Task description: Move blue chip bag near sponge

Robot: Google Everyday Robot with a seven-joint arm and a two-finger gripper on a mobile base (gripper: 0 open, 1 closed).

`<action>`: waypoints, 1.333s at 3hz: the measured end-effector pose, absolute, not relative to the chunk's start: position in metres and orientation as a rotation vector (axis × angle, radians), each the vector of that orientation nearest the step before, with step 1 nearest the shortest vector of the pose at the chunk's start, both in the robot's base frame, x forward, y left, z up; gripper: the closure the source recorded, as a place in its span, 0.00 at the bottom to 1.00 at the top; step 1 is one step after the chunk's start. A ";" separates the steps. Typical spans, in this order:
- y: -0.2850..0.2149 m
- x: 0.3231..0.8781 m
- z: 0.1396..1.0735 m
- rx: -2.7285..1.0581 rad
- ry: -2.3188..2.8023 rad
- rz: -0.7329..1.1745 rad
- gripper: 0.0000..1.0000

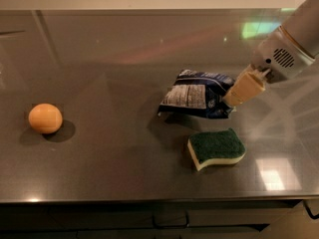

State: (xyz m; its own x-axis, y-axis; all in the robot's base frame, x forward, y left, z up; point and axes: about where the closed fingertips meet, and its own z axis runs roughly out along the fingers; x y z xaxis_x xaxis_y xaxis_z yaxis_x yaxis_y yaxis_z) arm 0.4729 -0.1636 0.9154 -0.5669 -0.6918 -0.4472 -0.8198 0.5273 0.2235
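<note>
One hand (233, 98) opening at blue chip bag (194, 96) edge; sponge (218, 148) just beneath: lower gently alongside, never atop.

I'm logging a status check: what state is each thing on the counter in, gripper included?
sponge: flat, green side up, untouched.
blue chip bag: crinkled, being released at its right end, apart from the sponge.
orange ball: resting alone at left.
gripper: opening at the blue chip bag's right end.

One high view looks down across the counter (99, 173) (jaws at right, mid-frame)
</note>
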 end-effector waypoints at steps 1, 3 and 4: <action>-0.172 0.460 0.916 -1.249 2.501 0.586 0.58; -0.169 0.462 0.917 -1.247 2.490 0.578 0.12; -0.167 0.463 0.917 -1.246 2.485 0.575 0.00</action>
State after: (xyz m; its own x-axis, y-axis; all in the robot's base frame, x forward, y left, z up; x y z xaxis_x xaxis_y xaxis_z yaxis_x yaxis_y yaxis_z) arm 0.4634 -0.1672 0.9174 -0.5781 -0.6906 -0.4346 -0.8113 0.5433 0.2159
